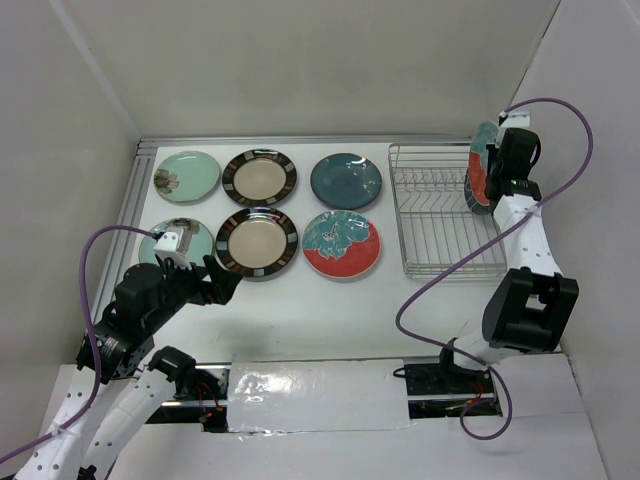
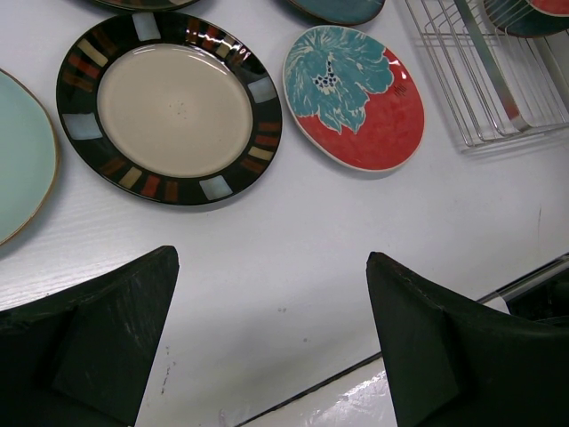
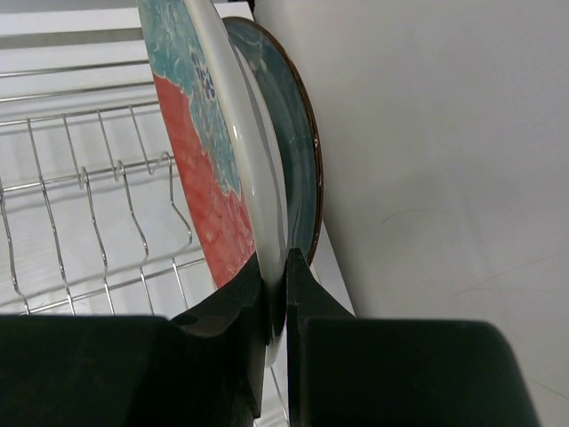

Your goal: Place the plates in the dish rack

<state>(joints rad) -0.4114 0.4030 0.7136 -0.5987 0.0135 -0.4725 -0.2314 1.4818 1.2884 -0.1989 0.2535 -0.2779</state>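
Overhead, six plates (image 1: 346, 180) lie flat in two rows on the white table (image 1: 330, 310), left of the dish rack (image 1: 440, 215). The right gripper (image 1: 500, 170) holds a red-and-teal plate (image 1: 478, 185) on edge at the rack's far right corner. Only the right wrist camera reveals its fingers (image 3: 222, 342) pinching that plate's rim, with a dark teal plate (image 3: 289, 142) upright just behind. The left wrist view shows the left gripper (image 2: 271, 347) spread wide and empty above bare table, near a striped-rim plate (image 2: 169, 107) and a second red-and-teal plate (image 2: 356, 98).
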